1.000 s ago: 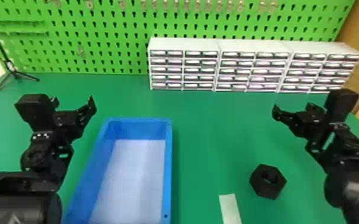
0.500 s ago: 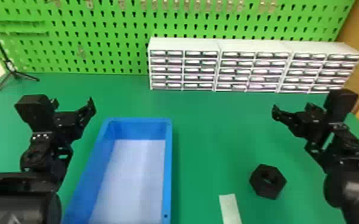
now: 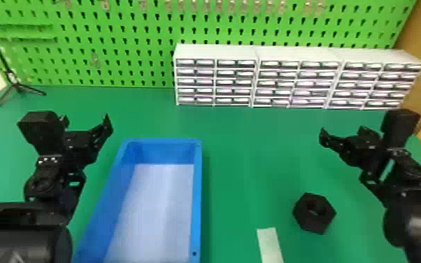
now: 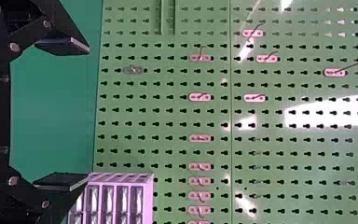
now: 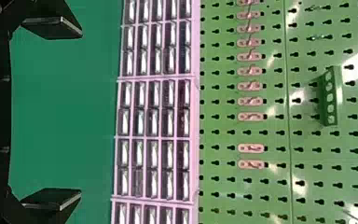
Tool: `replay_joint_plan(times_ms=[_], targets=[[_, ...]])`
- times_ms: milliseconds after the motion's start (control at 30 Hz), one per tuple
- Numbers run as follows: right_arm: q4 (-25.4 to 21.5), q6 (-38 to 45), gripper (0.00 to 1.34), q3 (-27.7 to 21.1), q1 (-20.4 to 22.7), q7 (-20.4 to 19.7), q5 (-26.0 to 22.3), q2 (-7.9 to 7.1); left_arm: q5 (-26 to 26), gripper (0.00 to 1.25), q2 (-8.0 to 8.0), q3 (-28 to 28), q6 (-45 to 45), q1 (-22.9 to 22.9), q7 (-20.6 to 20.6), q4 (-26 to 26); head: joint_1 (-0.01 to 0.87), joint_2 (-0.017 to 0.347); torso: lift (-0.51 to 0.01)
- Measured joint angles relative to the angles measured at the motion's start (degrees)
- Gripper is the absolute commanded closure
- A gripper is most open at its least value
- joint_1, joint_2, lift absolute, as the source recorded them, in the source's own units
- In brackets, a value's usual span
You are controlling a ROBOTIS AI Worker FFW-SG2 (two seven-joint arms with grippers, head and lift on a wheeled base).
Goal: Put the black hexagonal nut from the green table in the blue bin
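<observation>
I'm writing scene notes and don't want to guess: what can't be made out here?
- Near end of the blue bin: cut off by the head view's bottom edge.
- Near end of the pale strip: cut off by that same edge.
- Underside of the black hexagonal nut: hidden in the head view by the nut's own body.
- Contents of the drawer cabinets: behind their fronts, head view.

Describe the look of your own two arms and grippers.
My left arm and right arm are black, with bulky rounded housings and slimmer, angular wrist parts. Each wrist carries a boxy black block, the left block and right block; small pale dots mark the left wrist. The left gripper and right gripper are black too, each with two flat fingers.
</observation>
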Motion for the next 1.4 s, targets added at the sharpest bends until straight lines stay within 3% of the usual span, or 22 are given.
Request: replay_joint_plan(times_ms=[433,633,833,1033,1400], targets=[[-6.61,8.94,0.11,-5.58,3.74,6.32,4.39,1.23,0.00,0.30,-0.01,-0.19,0.00,-0.26,0.00,0.00,0.683,0.028,-0.096],[-9.66,13.87,0.11,-6.88,5.95,9.56,5.14,0.21,0.00,0.30,0.02,-0.37,0.00,-0.47,0.00,0.00,0.683,0.028,-0.096],[-12.76,18.10,0.11,-6.70,7.86,12.45,5.72,-1.91,-0.12,0.30,0.05,-0.42,0.00,-0.72,0.00,0.00,0.683,0.028,-0.096],[-16.37,21.51,0.11,-5.28,10.06,14.25,5.45,-4.97,-0.30,0.30,0.06,-0.43,0.00,-0.79,0.00,0.00,0.683,0.028,-0.096],[-20.39,26.83,0.11,-2.40,13.40,17.07,1.75,-12.89,-0.62,0.30,0.14,-0.10,0.00,-0.61,-0.11,0.00,0.683,0.028,-0.096]])
